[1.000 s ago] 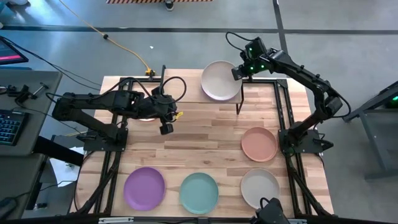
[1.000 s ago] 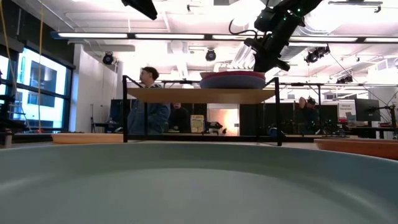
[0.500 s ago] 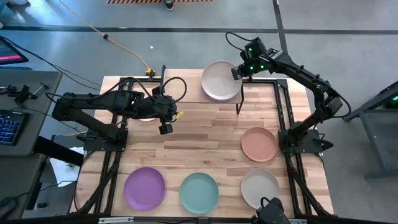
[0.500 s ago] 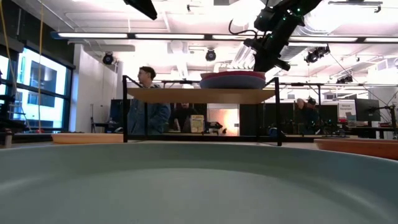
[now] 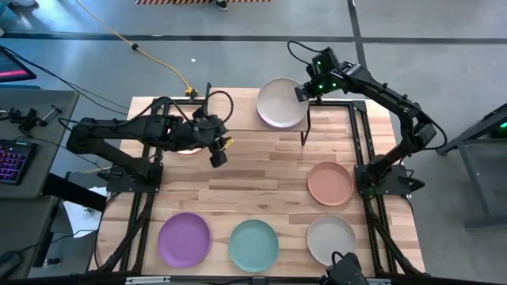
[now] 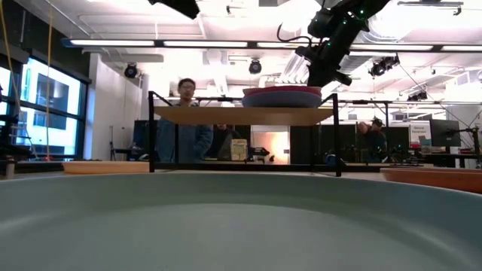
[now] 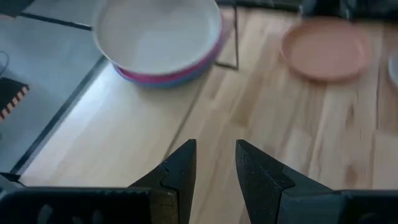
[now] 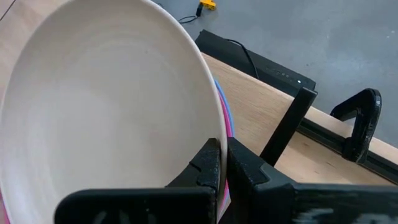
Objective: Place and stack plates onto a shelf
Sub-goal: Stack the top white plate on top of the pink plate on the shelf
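Observation:
A stack of plates point(image 5: 279, 103) stands at the right end of the shelf point(image 6: 226, 115). A pale cream plate point(image 8: 106, 106) lies on top, with magenta and blue rims showing under it point(image 7: 165, 78). My right gripper point(image 5: 303, 93) is shut at the top plate's right rim. My left gripper point(image 5: 218, 154) is open and hovers in front of the shelf's left half, touching nothing. Salmon point(image 5: 330, 183), purple point(image 5: 184, 239), teal point(image 5: 253, 245) and beige point(image 5: 331, 238) plates lie flat on the table. My right gripper point(image 8: 224, 152) pinches the cream plate's rim point(image 8: 208, 127) between its two fingers, on the side toward the table's right edge. The fingers come from the right, slanting down. The plate lies nearly flat on top of the stack point(image 6: 281, 96).
The shelf's left half point(image 7: 112, 124) is bare. The shelf's black legs point(image 5: 303, 134) stand near the stack. Bare tabletop lies between the shelf and the near row of plates. The teal plate point(image 6: 241, 226) fills the low view's foreground. People stand in the room behind.
My left gripper has shifted a little toward the table's right and far edge and turned slightly. The stack has kept still.

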You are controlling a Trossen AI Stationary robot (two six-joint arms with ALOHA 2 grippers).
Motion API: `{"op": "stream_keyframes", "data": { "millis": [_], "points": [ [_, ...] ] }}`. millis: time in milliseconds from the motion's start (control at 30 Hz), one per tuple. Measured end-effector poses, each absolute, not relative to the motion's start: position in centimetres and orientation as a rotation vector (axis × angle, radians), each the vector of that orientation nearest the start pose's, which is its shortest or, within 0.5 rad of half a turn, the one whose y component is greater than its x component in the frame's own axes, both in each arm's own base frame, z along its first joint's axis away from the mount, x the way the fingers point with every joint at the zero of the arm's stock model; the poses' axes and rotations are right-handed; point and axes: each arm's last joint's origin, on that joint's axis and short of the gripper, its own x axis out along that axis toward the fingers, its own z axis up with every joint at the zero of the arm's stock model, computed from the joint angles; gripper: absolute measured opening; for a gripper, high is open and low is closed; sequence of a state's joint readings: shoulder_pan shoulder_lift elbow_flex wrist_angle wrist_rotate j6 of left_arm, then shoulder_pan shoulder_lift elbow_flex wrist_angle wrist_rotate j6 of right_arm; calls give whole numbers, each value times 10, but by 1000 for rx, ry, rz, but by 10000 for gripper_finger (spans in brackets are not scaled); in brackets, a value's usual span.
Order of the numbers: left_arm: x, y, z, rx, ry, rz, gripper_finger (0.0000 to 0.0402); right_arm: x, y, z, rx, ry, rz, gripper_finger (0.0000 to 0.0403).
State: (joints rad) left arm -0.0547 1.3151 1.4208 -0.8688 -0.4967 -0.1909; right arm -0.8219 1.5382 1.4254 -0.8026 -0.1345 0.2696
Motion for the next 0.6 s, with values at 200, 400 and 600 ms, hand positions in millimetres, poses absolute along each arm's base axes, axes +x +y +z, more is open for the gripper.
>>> {"op": "stream_keyframes", "data": {
  "millis": [200, 400, 600],
  "points": [
    [263, 0, 386, -8, 615, 493, 104, 221, -231, 323, 699, 744, -726, 1],
    [264, 0, 386, -11, 606, 491, 104, 221, -231, 323, 710, 741, -724, 6],
    [264, 0, 386, -12, 606, 492, 104, 221, -231, 323, 711, 740, -729, 62]
  ]
}}
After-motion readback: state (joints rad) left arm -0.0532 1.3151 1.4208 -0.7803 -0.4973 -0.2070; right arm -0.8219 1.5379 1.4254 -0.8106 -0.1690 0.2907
